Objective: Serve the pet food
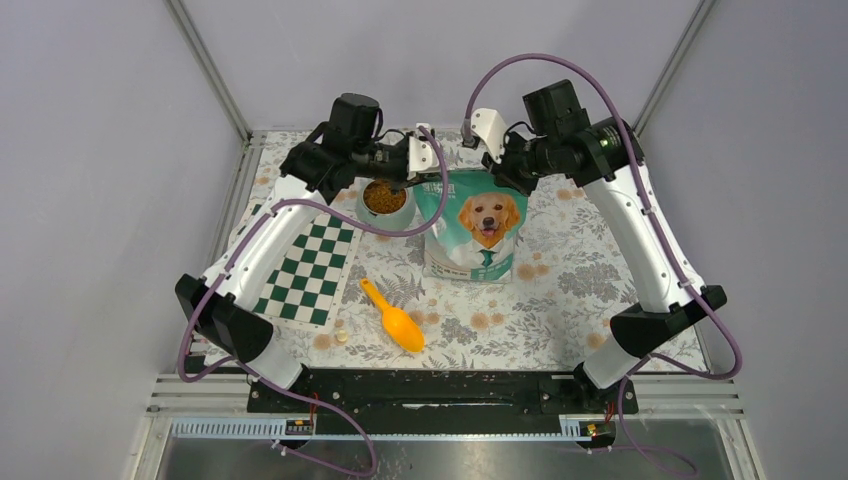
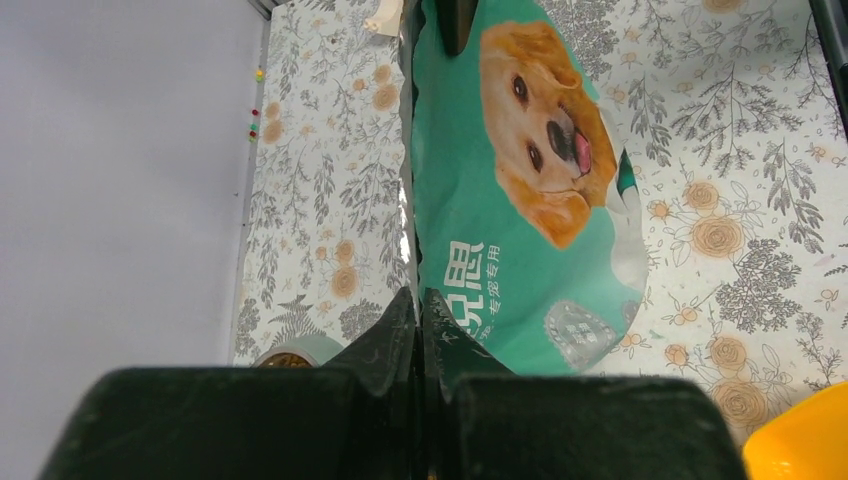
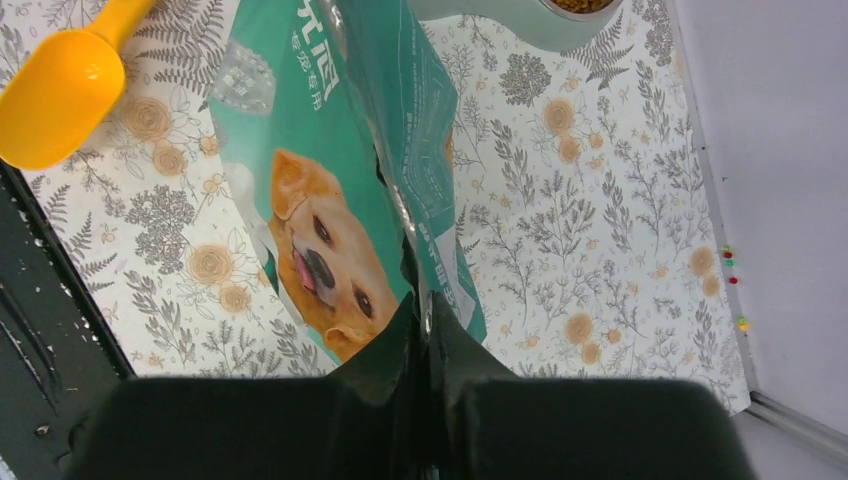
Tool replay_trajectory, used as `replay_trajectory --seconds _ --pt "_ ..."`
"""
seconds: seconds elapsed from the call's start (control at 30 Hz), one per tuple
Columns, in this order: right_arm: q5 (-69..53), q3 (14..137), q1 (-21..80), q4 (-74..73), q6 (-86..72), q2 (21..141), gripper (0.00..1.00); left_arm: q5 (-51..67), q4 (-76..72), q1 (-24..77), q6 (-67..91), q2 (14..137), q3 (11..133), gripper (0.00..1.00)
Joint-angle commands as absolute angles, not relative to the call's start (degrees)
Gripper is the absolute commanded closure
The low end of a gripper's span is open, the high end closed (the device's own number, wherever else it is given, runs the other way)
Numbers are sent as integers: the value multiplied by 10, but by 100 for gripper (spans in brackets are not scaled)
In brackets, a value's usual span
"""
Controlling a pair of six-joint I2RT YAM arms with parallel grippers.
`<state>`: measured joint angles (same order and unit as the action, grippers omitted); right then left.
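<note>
An orange scoop (image 1: 394, 318) lies near the front edge of the table (image 1: 570, 300), with a checkered mat (image 1: 312, 268) toward its left edge. Farther back, mid-table, the teal pouch (image 1: 476, 228) stands upright. Pet food (image 1: 384, 197) fills a grey bowl (image 1: 396, 219) just left of it. The left gripper (image 2: 419, 305) and right gripper (image 3: 421, 310) are each clamped on the pouch's top edge.
</note>
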<state>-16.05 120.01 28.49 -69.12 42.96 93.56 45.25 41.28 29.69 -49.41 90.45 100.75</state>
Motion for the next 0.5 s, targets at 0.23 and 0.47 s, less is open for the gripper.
replay_trajectory --seconds 0.23,0.47 --pt "-97 1170 251 -673 414 875 74 443 418 289 -505 873 1003 100" --pt "-97 1150 237 -649 402 854 100 444 417 289 -502 874 1005 100"
